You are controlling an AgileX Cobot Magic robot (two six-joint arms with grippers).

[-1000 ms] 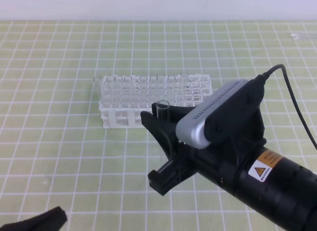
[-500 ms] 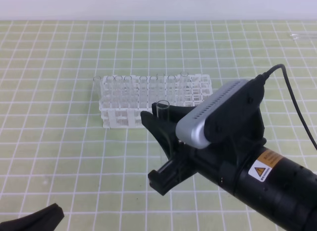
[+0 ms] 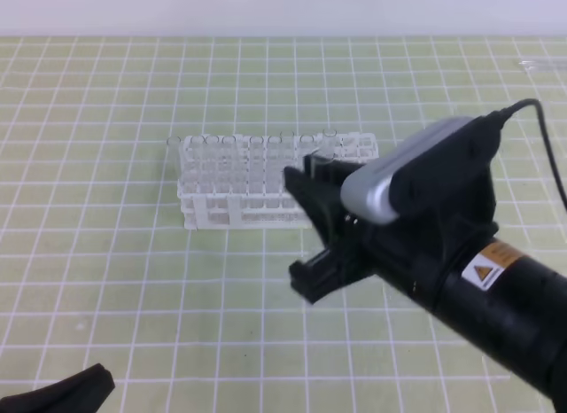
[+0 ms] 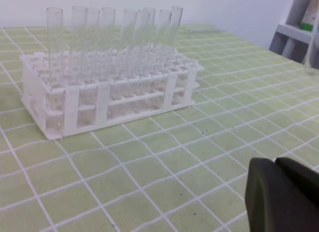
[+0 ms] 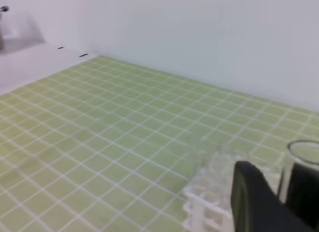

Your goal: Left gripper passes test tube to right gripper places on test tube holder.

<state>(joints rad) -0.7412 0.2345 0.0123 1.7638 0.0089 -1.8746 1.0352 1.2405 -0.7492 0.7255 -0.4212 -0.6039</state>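
Note:
My right gripper [image 3: 310, 187] hovers over the right end of the white test tube holder [image 3: 213, 214], shut on the clear test tube [image 3: 324, 170], which stands upright. In the right wrist view the tube's rim [image 5: 304, 148] sits between the two black fingers [image 5: 254, 202], with the blurred holder [image 5: 212, 192] below. My left gripper [image 3: 84, 386] rests low at the front left, shut and empty; its fingers [image 4: 279, 192] show pressed together. The holder [image 4: 99, 100] carries several tubes in its front row. A clear tube's rounded end [image 4: 311, 62] hangs at the left wrist view's right edge.
A green mat with a white grid [image 3: 106, 271] covers the table. A small clear item [image 3: 540, 66] lies at the far right back. White shelving [image 4: 294, 33] stands beyond the mat on the right. A white wall [image 5: 199, 38] borders the mat's far side.
The right gripper has carried the test tube right and back, from in front of the holder to over its right end. The left gripper has barely shifted.

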